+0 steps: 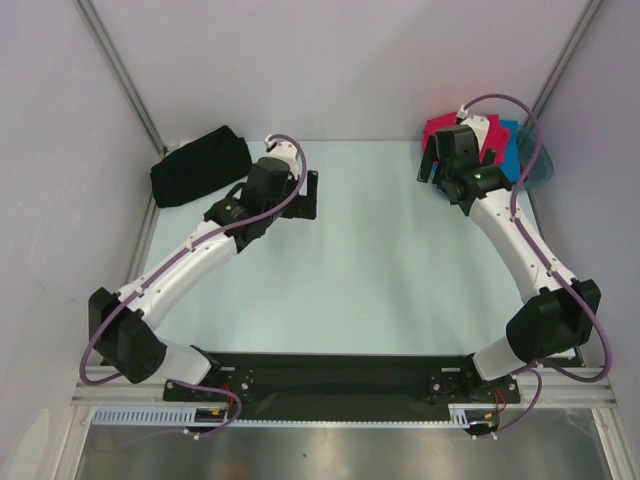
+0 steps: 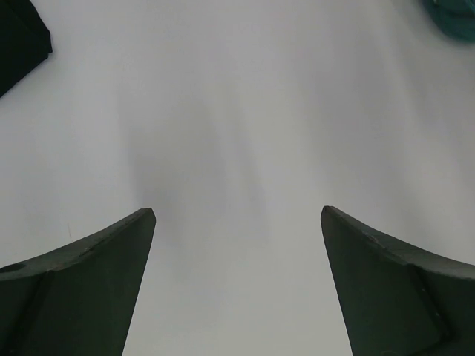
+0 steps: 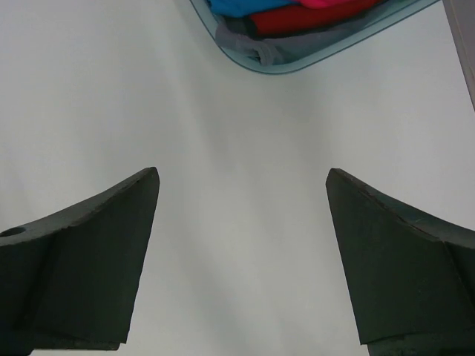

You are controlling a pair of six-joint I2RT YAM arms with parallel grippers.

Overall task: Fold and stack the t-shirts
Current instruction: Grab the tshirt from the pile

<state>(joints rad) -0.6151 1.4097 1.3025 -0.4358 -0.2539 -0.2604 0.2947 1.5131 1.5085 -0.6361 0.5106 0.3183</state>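
L gripper: both dark fingers at the bottom of the left wrist view, spread as wide as they go, nothing btw them, only bare table under and ahead. Not touching any cloth. R gripper: same, jaws fully apart, empty, pale table surface in the gap.

L arm: base at near-left edge, elbow pushed out to the left, forearm running up and to the right, wrist ending over the far-left part of the table. Gripper points roughly toward table centre. Black t-shirt lies folded in the far-left corner, near the L wrist but apart from the fingers; just its corner shows at top left of the left wrist view.

R arm: base at near-right, elbow out to the right, forearm angled up and left to the far-right corner. Gripper hangs just short of the teal tub, whose curved rim sits ahead of the fingertips, not touching.

Inside the tub: bright blue t-shirt, red t-shirt, crimson-pink t-shirt, piled together. From above, the pink one lies uppermost, partly hidden by the R wrist; blue shows at the right side of the pile.
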